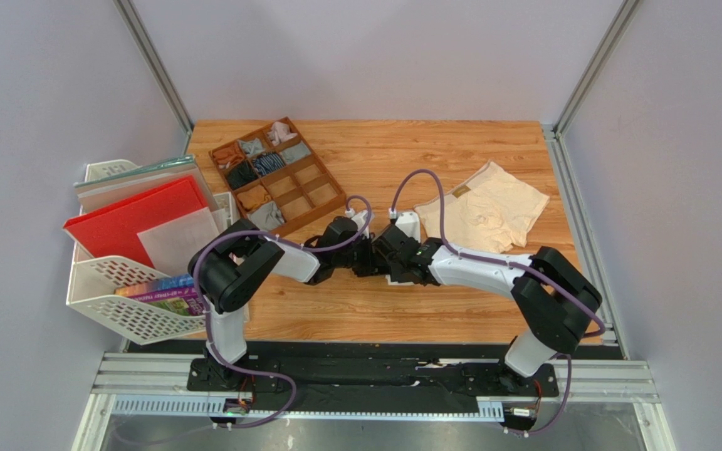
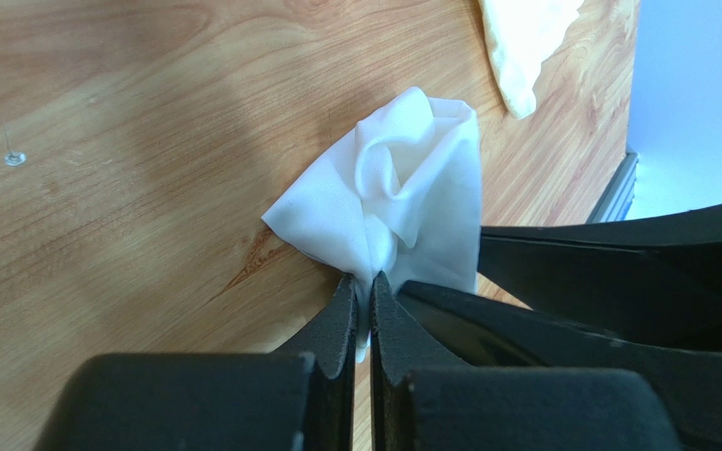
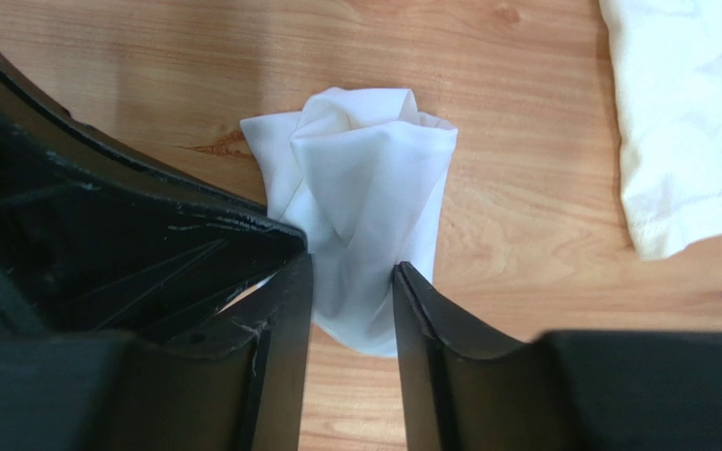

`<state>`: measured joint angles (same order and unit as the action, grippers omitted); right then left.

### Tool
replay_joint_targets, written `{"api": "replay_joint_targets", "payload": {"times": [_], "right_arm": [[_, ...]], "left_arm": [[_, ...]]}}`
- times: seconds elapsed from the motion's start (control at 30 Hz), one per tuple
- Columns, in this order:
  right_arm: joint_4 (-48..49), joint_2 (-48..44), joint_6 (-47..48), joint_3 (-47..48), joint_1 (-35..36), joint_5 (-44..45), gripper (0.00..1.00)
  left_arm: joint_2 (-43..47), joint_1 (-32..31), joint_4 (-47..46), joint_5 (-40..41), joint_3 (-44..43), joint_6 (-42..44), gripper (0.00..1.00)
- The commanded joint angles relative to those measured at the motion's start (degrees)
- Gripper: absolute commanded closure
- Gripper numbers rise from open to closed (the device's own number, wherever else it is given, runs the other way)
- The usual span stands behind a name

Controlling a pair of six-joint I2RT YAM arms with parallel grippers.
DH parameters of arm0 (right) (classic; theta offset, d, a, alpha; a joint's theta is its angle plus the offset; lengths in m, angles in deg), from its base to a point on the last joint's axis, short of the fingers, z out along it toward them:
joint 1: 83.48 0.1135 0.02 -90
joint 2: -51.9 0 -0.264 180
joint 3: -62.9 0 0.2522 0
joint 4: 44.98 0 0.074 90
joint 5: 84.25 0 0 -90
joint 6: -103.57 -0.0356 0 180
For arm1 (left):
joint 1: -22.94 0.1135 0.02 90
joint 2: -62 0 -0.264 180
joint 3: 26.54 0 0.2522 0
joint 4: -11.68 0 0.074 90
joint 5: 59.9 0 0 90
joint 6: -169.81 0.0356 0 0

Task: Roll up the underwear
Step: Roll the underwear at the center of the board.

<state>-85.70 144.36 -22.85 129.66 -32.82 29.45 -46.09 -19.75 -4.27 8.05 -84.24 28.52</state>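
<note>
**Bunched white briefs at mid-worktop, between both wrists.**
Top: hidden under the meeting wrists; cream briefs flat, nearer the right arm. Left wrist: pinched at the near edge by shut left jaws, bulk straight ahead. Right wrist: straddled by parted right jaws, long axis running away, no squeeze evident.

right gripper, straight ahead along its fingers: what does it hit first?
The bunched white brief: it lies between the jaws of the open right gripper, with the left gripper pinching it alongside. Past it only table shows, though depth is hard to judge.
</note>
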Motion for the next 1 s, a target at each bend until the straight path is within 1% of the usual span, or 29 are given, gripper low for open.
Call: {"api": "replay_joint_targets", "payload": {"times": [0.0, 0.07, 0.1, 0.17, 0.23, 0.33, 0.57, 0.67, 0.83, 0.97], "right_arm": [[1.0, -8.1, -0.9, -2.0, -1.3, -1.3, 0.54], [1.3, -12.2, -0.9, -3.6, -3.9, -2.6, 0.53], [1.6, -13.4, -1.0, -4.2, -5.9, -3.2, 0.53], [3.2, -15.2, -0.1, -5.4, -7.6, -5.1, 0.56], [3.6, -15.4, 0.6, -6.1, -9.3, -6.4, 0.59], [3.8, -12.8, 0.1, -6.7, -10.7, -7.0, 0.62], [8.2, -8.4, -0.7, -8.4, -11.6, -8.4, 0.63], [10.0, -7.2, -0.1, -8.5, -11.6, -10.4, 0.63], [14.3, -8.3, -0.3, -9.9, -11.4, -13.9, 0.63], [15.4, -9.1, -0.1, -10.3, -11.4, -14.9, 0.63]], "left_arm": [[-1.8, -0.7, 6.4, 3.3, -0.2, 3.0, 1.00], [-1.7, -0.7, 7.1, 3.6, -0.5, 3.5, 1.00], [-1.8, -0.7, 7.3, 3.6, -0.6, 3.5, 1.00], [-2.0, -0.7, 7.5, 3.5, -0.8, 3.7, 1.00], [-2.2, -0.8, 7.5, 3.3, -1.0, 3.7, 1.00], [-2.4, -0.7, 7.7, 3.5, -1.1, 3.7, 1.00], [-2.4, -0.7, 9.1, 3.3, -1.9, 4.7, 1.00], [-2.3, -0.7, 10.0, 3.3, -2.8, 5.3, 1.00], [-2.6, -0.7, 11.4, 3.2, -3.7, 6.4, 1.00], [-2.6, -0.7, 12.0, 3.1, -4.0, 6.9, 1.00]]}}
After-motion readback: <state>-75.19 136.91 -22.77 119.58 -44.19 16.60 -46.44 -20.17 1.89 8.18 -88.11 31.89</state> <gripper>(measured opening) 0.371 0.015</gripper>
